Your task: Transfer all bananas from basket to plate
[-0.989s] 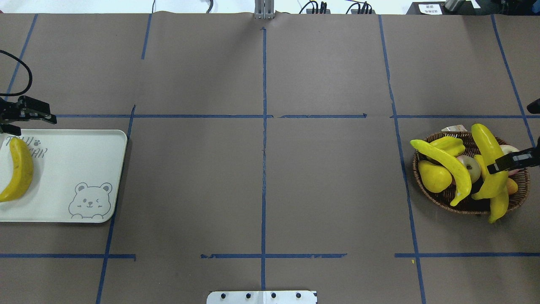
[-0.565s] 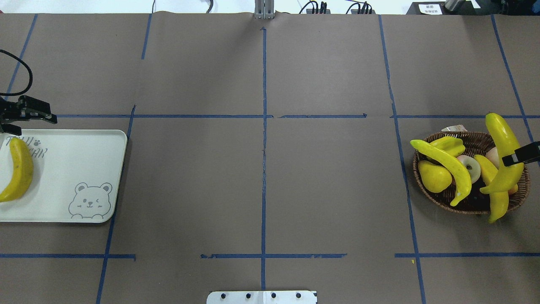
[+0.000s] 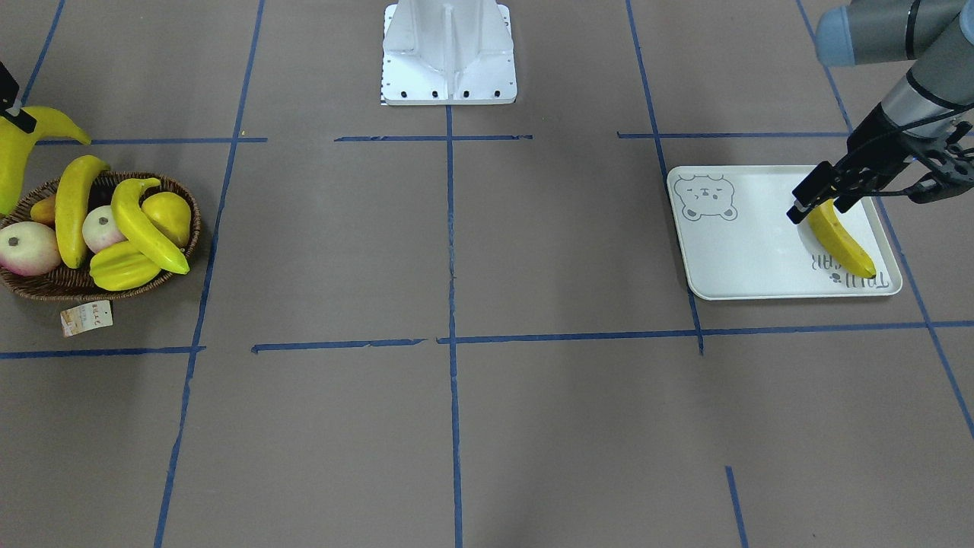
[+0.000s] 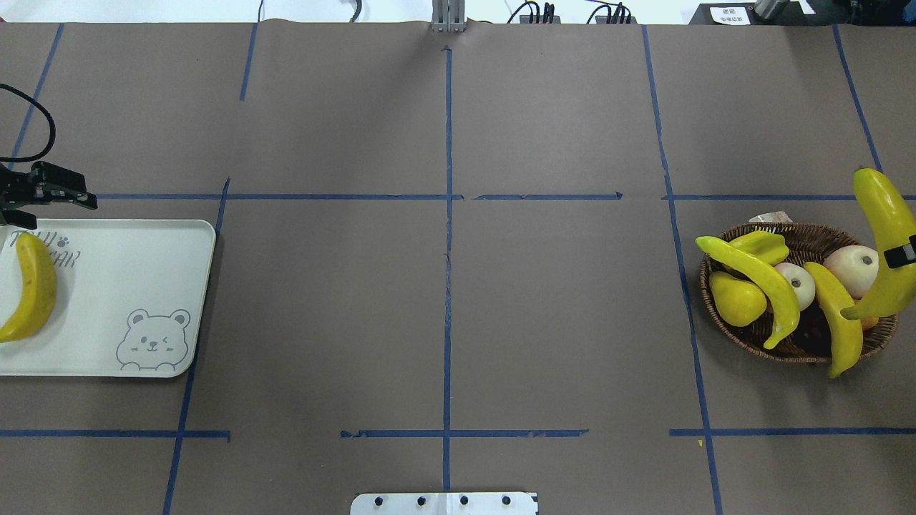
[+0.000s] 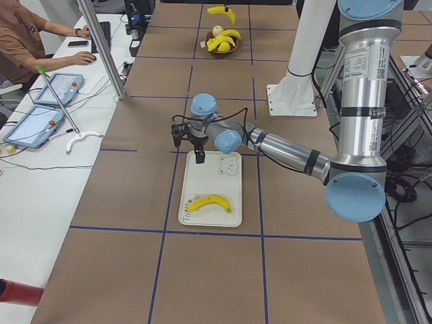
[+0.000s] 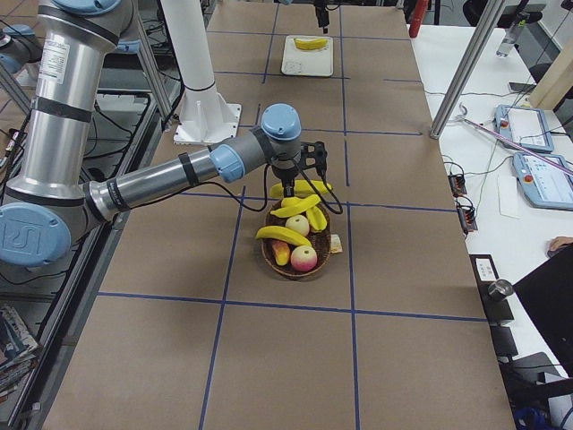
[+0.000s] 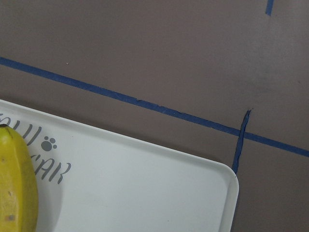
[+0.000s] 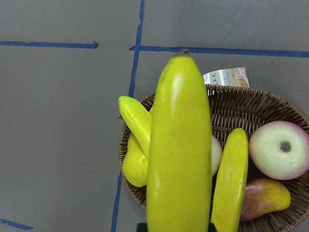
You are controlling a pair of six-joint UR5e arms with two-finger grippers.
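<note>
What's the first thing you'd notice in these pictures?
A long glossy yellow banana hangs in the air, pinched by the right gripper above the brown woven wicker basket of fruit on the robot's right. Far across the table on its left, a second yellow banana lies alone on the pale white tray with a grey bear face.

One banana (image 5: 210,203) lies on the plate (image 5: 223,179); far banana (image 5: 222,11) hangs above basket (image 5: 224,52)
</note>
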